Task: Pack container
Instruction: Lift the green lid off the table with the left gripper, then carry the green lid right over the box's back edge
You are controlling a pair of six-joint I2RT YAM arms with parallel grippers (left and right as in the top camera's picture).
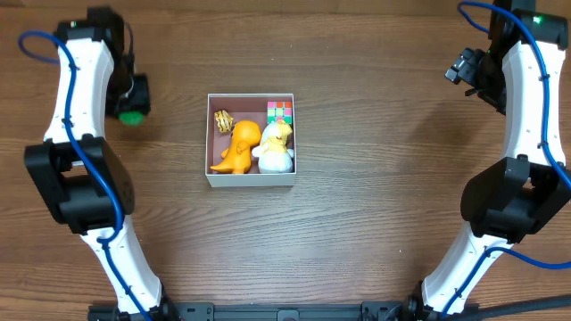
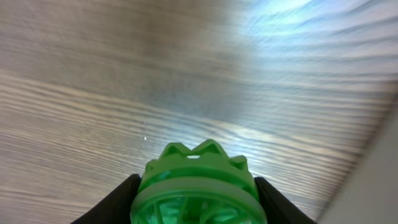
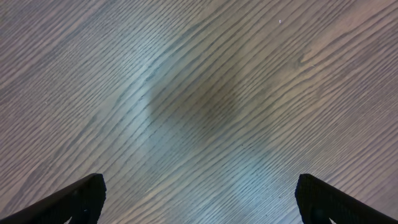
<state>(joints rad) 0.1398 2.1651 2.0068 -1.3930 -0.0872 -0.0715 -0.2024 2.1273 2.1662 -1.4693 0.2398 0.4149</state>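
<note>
1. Wood-grain table (image 1: pixel 357 259) fills the overhead view. One arm runs up each side of the frame.
2. The square, shallow, white-walled container (image 1: pixel 252 179) sits on the table just left of frame centre. Its pinkish-brown floor shows along the upper left inside.
3. Four things lie inside the container:
   - an orange plastic dinosaur figure (image 1: pixel 238 148), lower left;
   - a white-and-yellow toy figure (image 1: pixel 276 147), touching the dinosaur's right side;
   - a small multicoloured cube (image 1: pixel 279 111), in the upper right corner;
   - a small gold-and-brown striped object (image 1: pixel 223 120), upper left and too small to identify.
4. The left gripper (image 2: pixel 196 202) is in the upper left of the overhead view, well apart from the container.
   - Its jaws are drawn in against a green round plastic toy with a toothed rim (image 2: pixel 198 180).
   - In the left wrist view one dark finger (image 2: pixel 117 204) presses each flank of the toy.
   - The toy hangs above the table.
5. From overhead the same green toy shows as a green spot below the left gripper's black body, level with the container's top edge.
6. The right gripper (image 3: pixel 202 202) is in the upper right of the overhead view, well apart from the container.
   - Its jaws are spread wide and hold nothing.
   - In the right wrist view the two fingertips sit at the lower corners, with only bare wood grain between them.
</note>
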